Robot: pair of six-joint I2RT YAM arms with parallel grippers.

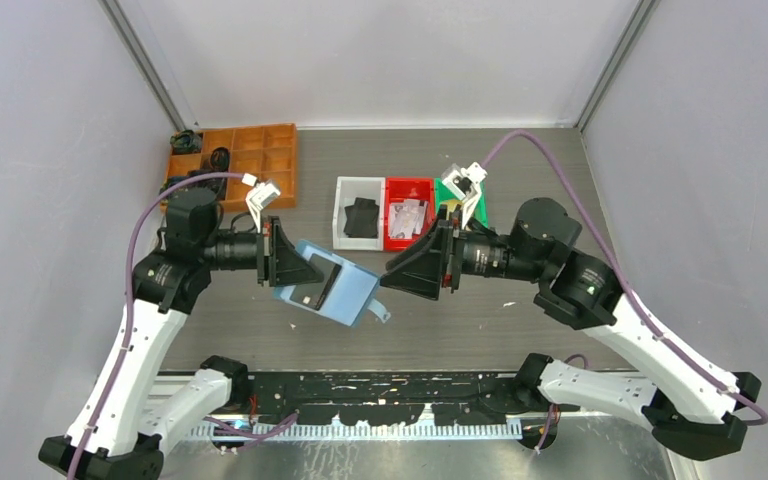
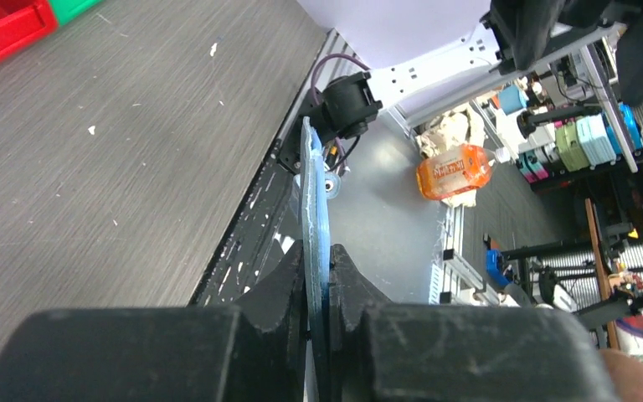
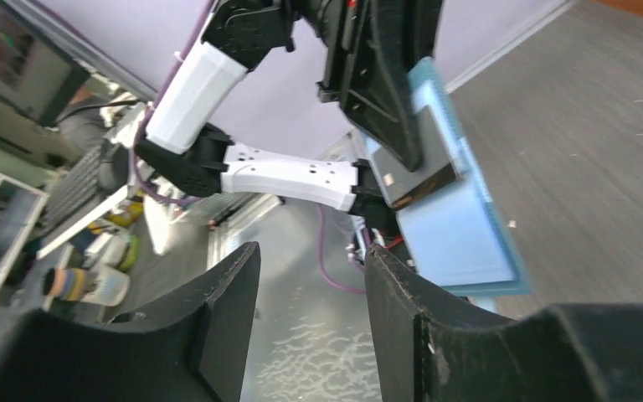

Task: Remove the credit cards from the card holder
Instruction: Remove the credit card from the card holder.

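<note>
The card holder (image 1: 352, 295), pale blue inside with a teal rim, hangs open and tilted above the table, and my left gripper (image 1: 310, 272) is shut on its left part. In the left wrist view the card holder (image 2: 313, 197) is edge-on, pinched between the fingers of the left gripper (image 2: 318, 261). A dark credit card (image 1: 326, 280) sits in an inner pocket, partly under the left fingers. My right gripper (image 1: 392, 277) is open just right of the holder, nothing between its fingers. From the right wrist, the card holder (image 3: 460, 234) and dark card (image 3: 423, 177) lie beyond the open right gripper (image 3: 311, 253).
Behind the grippers stand a white bin (image 1: 341, 215) with a dark item, a red bin (image 1: 408, 186) with pale flat pieces, and a green bin (image 1: 447, 194) partly hidden by the right arm. A wooden compartment tray (image 1: 260, 150) sits at the back left.
</note>
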